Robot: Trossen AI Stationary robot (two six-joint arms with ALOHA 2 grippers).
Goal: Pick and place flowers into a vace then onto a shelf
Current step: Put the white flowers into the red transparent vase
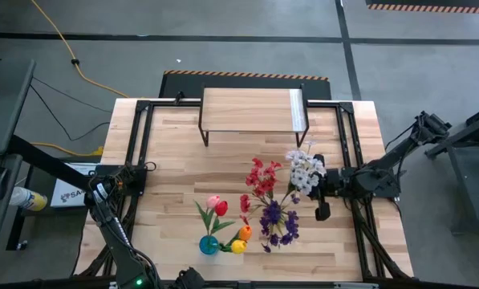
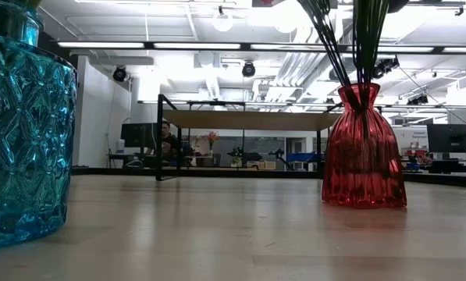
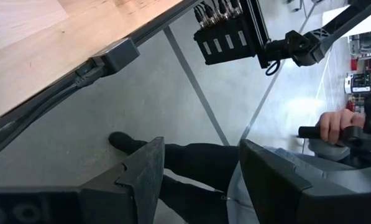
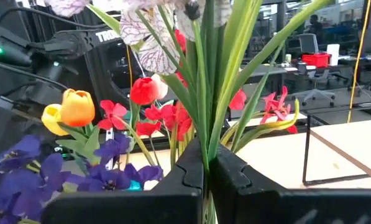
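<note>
The right gripper (image 4: 205,177) has its jaws pressed tight on a thin green stem, holding it straight up so it can go into the red vase (image 2: 363,148). The left gripper (image 3: 197,177) waits off the table at eight o'clock — jaws spread, holding nothing. The shelf (image 1: 253,111) stands empty at twelve o'clock; from above, the flowers (image 1: 267,201) hide the red vase, and the blue vase (image 1: 209,244) at six o'clock is partly covered too.

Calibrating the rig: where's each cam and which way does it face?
High: overhead, straight down on table, both arms.
Low: tabletop height, past blue vase and red vase to shelf; no arm.
Left wrist: off-table, floorward; open left gripper.
Right wrist: right gripper shut on stems.
Shared: shelf.
</note>
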